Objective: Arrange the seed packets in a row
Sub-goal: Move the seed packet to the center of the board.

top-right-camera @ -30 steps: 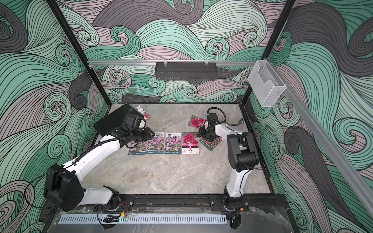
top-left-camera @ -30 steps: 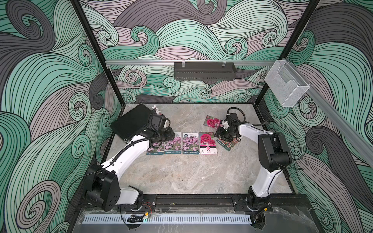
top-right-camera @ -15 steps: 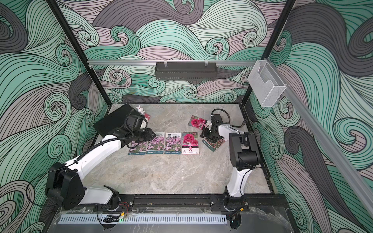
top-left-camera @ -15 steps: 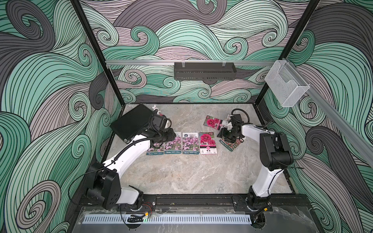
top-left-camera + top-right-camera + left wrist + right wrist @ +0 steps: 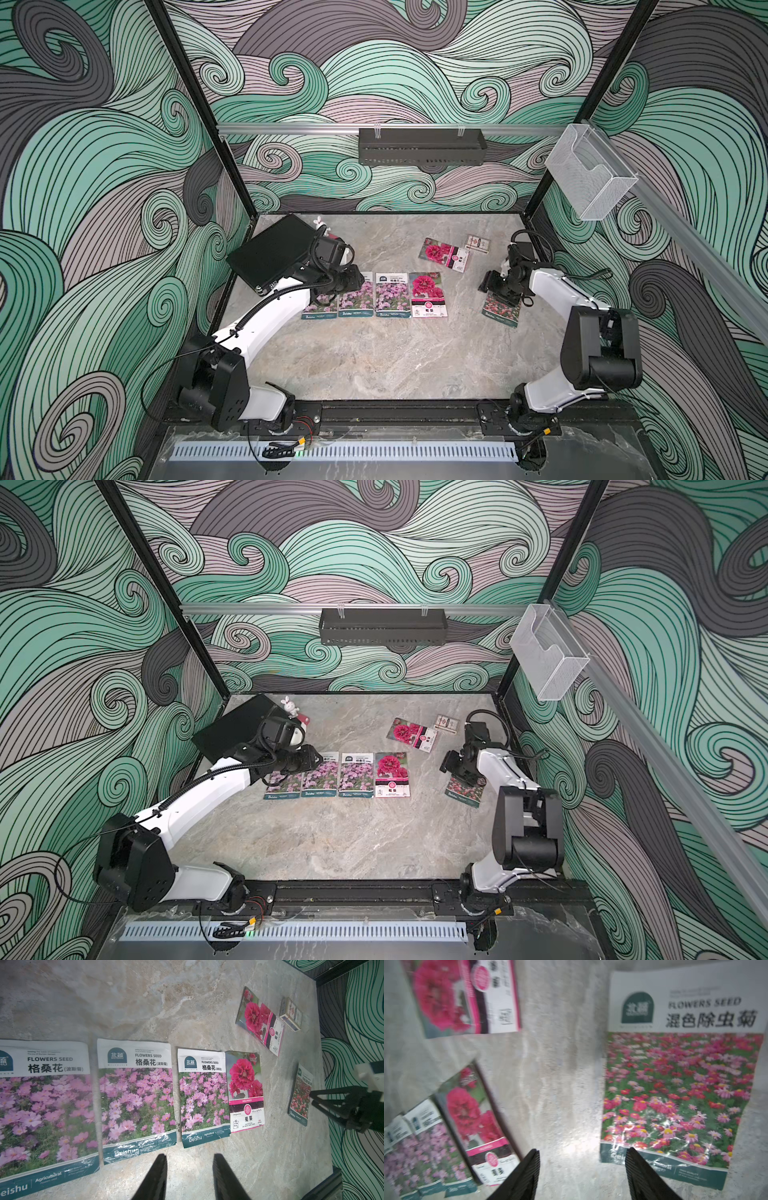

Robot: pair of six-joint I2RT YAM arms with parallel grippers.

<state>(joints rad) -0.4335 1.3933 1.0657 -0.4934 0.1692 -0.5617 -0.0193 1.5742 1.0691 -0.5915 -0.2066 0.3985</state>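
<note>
Right tool [image 5: 582, 1150] spread and empty, red-pink packet [image 5: 679, 1088] just beside one finger; left tool [image 5: 189, 1155] spread, empty, over bare worktop [image 5: 270, 1157], packet row [image 5: 135, 1095] just ahead.

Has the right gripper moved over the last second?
Yes. The right gripper has shifted right and toward the front, away from the tilted magenta packet it overlapped earlier in a top view.

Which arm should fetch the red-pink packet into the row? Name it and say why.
Right. The right claw, open, hangs at the red-pink packet's edge; the left claw sits farther off, by the purple packets.
</note>
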